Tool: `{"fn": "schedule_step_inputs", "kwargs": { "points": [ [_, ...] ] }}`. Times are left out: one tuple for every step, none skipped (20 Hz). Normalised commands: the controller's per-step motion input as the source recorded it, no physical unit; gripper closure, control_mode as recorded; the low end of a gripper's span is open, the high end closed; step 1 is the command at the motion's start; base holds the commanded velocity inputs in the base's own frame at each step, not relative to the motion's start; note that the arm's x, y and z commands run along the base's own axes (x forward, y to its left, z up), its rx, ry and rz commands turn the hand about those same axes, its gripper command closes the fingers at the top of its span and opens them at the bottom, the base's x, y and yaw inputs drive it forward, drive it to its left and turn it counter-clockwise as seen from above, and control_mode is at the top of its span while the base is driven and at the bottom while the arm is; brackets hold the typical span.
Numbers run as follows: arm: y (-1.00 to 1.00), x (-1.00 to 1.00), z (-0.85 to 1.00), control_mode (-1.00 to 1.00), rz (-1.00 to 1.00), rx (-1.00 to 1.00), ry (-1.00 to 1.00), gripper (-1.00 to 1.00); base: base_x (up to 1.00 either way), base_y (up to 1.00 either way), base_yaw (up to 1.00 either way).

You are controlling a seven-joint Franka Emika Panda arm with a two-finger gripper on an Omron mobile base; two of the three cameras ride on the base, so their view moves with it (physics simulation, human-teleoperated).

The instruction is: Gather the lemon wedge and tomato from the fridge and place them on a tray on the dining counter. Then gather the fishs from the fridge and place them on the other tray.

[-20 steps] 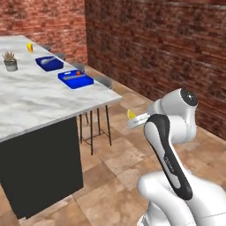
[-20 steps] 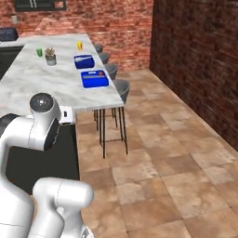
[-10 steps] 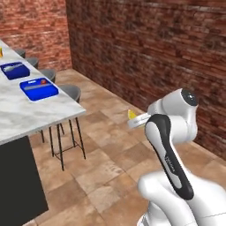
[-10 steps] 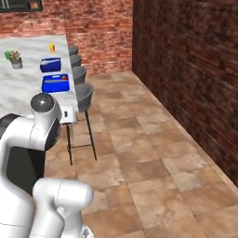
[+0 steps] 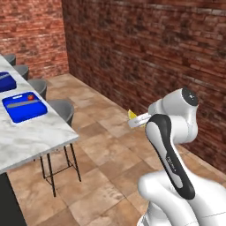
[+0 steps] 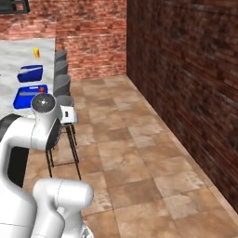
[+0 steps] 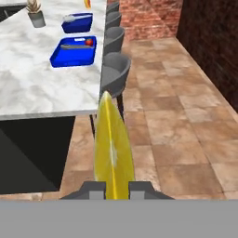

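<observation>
My tool [image 7: 111,188] is closed almost fully on the lemon wedge [image 7: 113,146], which stands up thin and yellow between the two fingertips; from the left base camera I see its yellow tip [image 5: 131,115] just in front of my wrist, in the air over the tiled floor. The table [image 7: 42,88] with the marble top is near, to my left, with grey stools [image 7: 115,69] along its edge. On it lie two blue trays. The nearer tray [image 7: 74,52] already has the small red tomato [image 7: 89,42] in one corner, and also a long grey thing that I cannot identify. The farther tray [image 7: 78,22] holds something pale, too small to tell. So I judge the tomato is delivered, the lemon wedge is on its way, and the fish part is probably still to do.
</observation>
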Motion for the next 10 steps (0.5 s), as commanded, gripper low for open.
{"fn": "schedule_step_inputs", "kwargs": {
  "points": [
    [0.0,0.0,0.0,1.0,0.0,0.0,0.0,1.0,1.0,-0.1,0.01],
    [0.0,0.0,0.0,1.0,0.0,0.0,0.0,1.0,0.98,-0.09,0.03],
    [0.0,0.0,0.0,1.0,0.0,0.0,0.0,1.0,0.86,-0.14,0.03],
    [0.0,0.0,0.0,1.0,0.0,0.0,0.0,1.0,0.8,-0.21,0.03],
    [0.0,0.0,0.0,1.0,0.0,0.0,0.0,1.0,0.71,-0.33,0.04],
    [0.0,0.0,0.0,1.0,0.0,0.0,0.0,1.0,0.65,-0.4,0.05],
    [0.0,0.0,0.0,1.0,0.0,0.0,0.0,1.0,0.64,-0.44,0.05],
    [0.0,0.0,0.0,1.0,0.0,0.0,0.0,1.0,0.7,-0.39,0.05],
    [0.0,0.0,0.0,1.0,0.0,0.0,0.0,1.0,0.69,-0.36,0.06],
    [0.0,0.0,0.0,1.0,0.0,0.0,0.0,1.0,0.73,-0.41,0.08]
  ]
}}
